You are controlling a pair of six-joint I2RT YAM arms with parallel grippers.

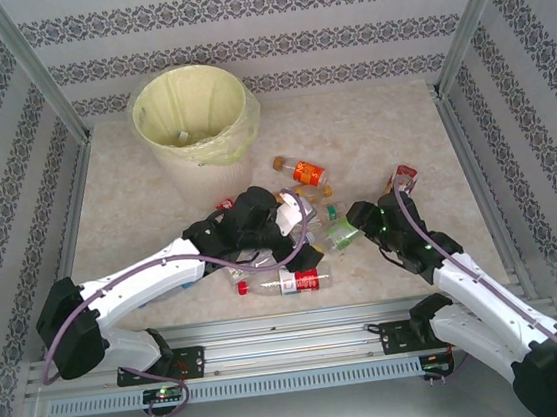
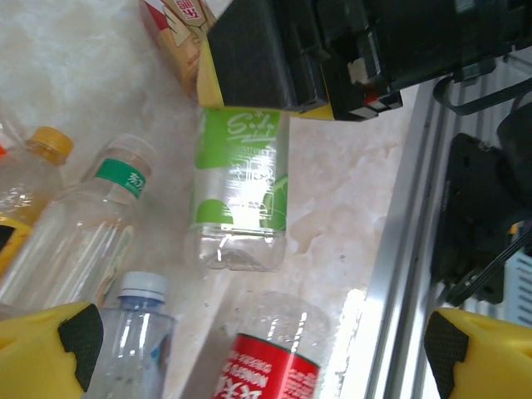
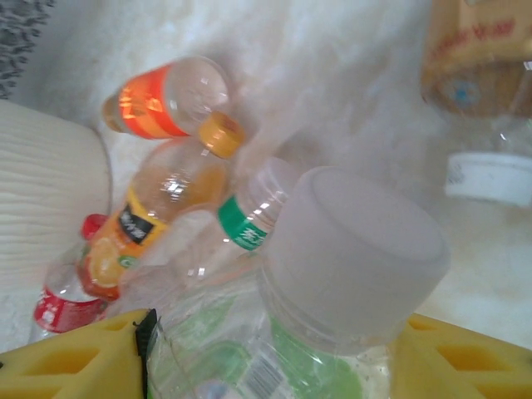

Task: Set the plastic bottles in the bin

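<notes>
A pale marbled table (image 1: 137, 199) sits between patterned walls. At its far side stands the bin (image 1: 181, 167), round and cream, lined with a yellow bag, its mouth open.

The plastic bottles (image 1: 287, 282) lie on their sides in a loose heap on the table, in front of the bin and a little to its right. Both arms reach into this heap.

The right gripper (image 3: 270, 357) has its yellow jaws closed partway round the cap end of a green-labelled bottle (image 3: 332, 283), which hangs above the table on the side of the heap away from the bin. The left gripper (image 2: 264, 353) hangs over the same heap, jaws spread wide and holding nothing.

The step in hand looks like the lift. It would go best straight up, so the bottle clears its neighbours, then across to the bin's mouth.

The left arm lies between this bottle and the bin (a likely snag). An orange juice bottle (image 3: 158, 216) and a red-labelled bottle (image 2: 270, 374) lie close by and could be dragged along.
</notes>
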